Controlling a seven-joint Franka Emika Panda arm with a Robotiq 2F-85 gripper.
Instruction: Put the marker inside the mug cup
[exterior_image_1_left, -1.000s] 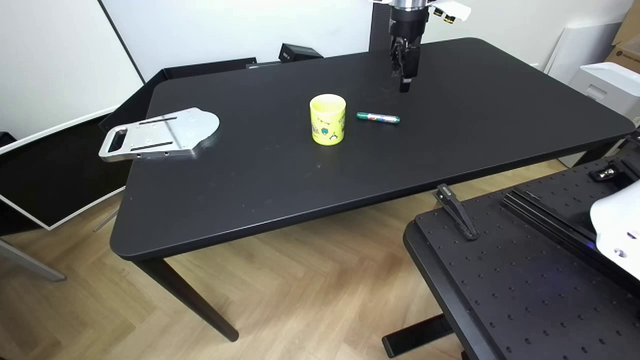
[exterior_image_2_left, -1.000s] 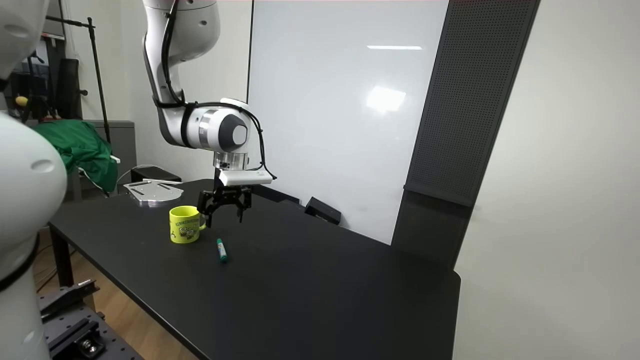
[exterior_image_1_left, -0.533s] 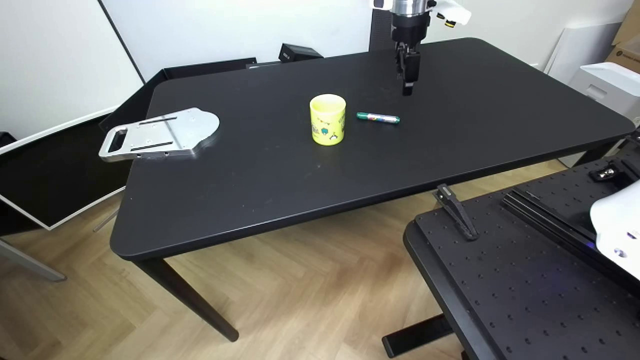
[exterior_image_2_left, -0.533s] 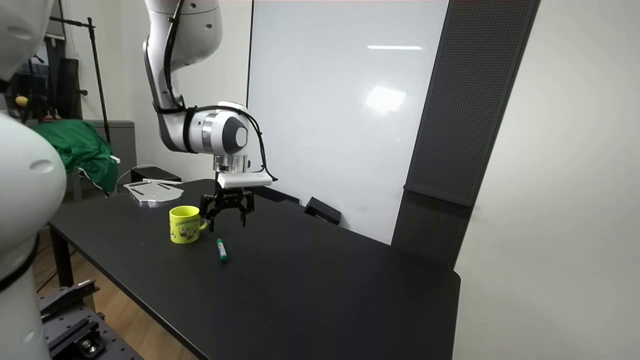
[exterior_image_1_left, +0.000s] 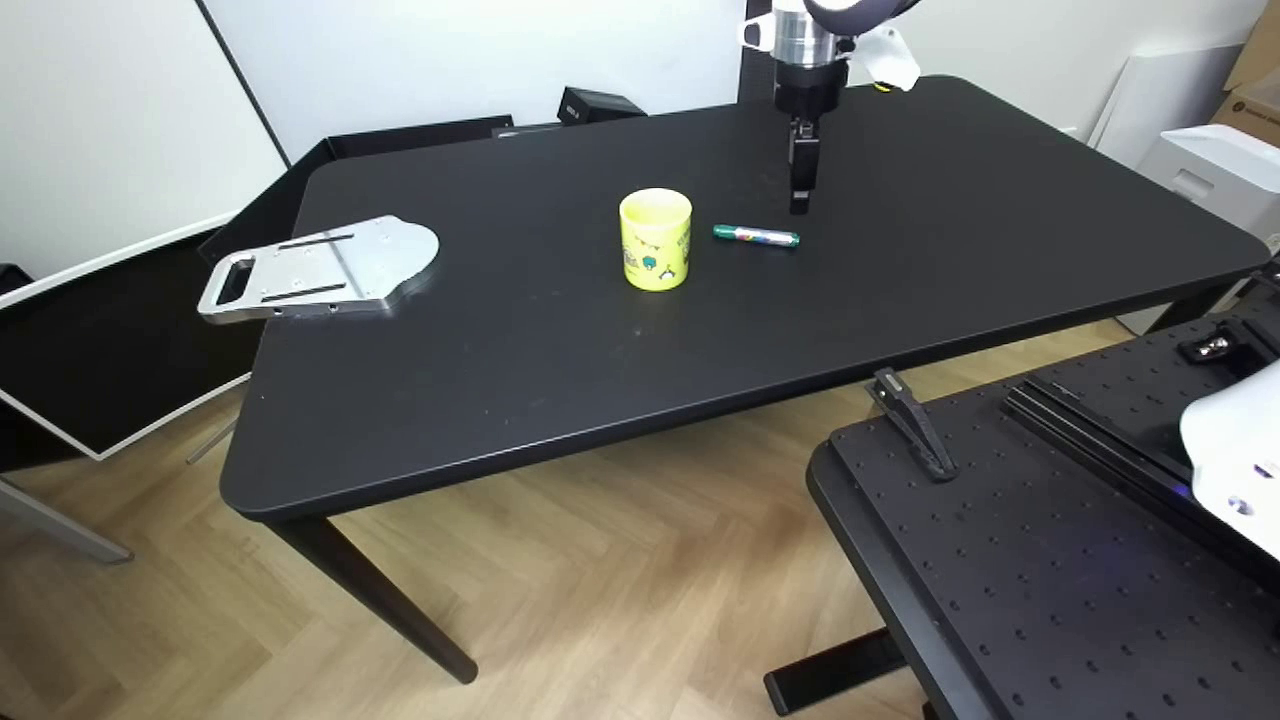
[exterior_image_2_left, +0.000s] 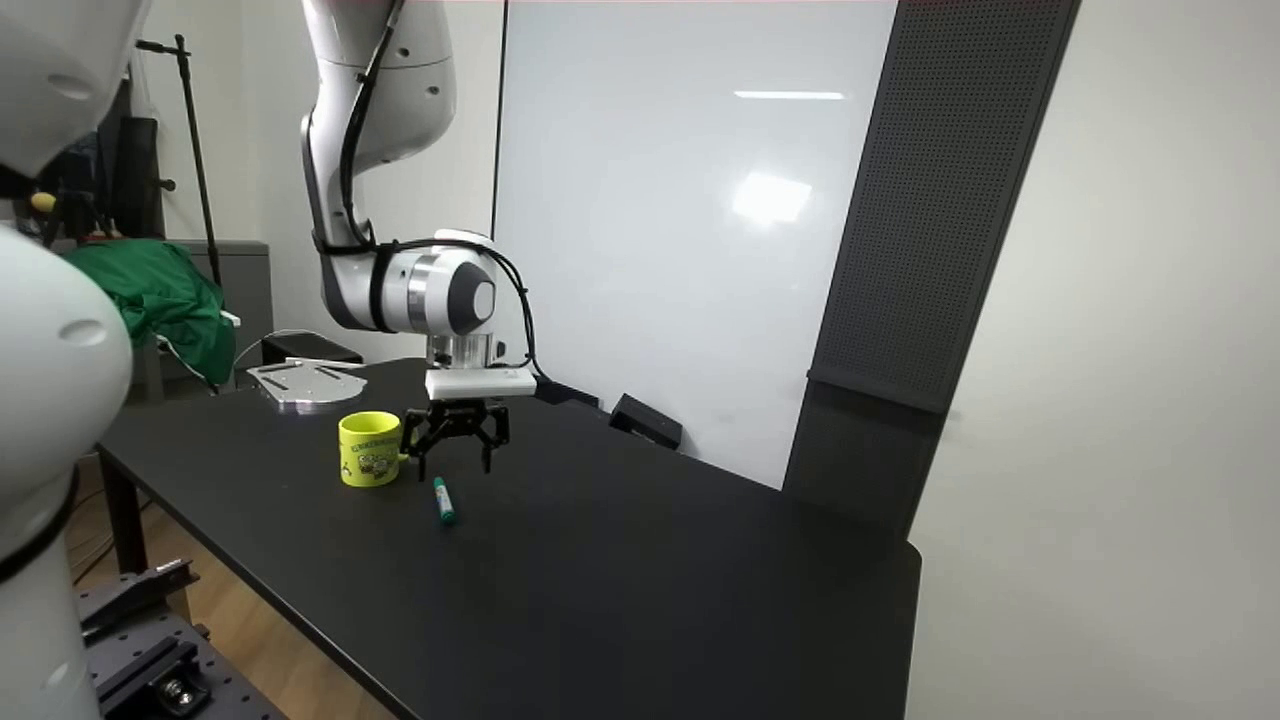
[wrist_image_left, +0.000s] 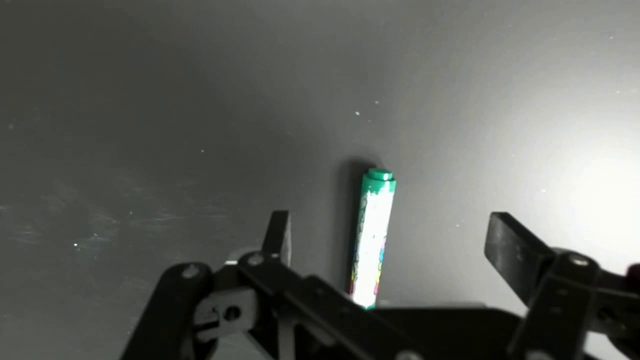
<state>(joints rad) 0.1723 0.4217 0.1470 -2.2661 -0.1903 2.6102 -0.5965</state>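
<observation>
While the gripper (exterior_image_2_left: 454, 472) hangs above the table (exterior_image_1_left: 520, 375), its fingers (wrist_image_left: 516, 250) parted wide, the marker (wrist_image_left: 372, 237) lies flat near the mug (exterior_image_1_left: 655, 245), showing between them in the wrist view. The marker's white barrel carries small multicoloured print, green at both ends, one narrowing to a short stub.

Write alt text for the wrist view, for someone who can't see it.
A short, white cylindrical marker with green ends lies on a dark, flat tabletop, framed in the gap of an open, black two-fingered gripper. The gripper spans the bottom of the picture and partly hides the marker's lower end. Bright white glare covers the tabletop at right.
</observation>
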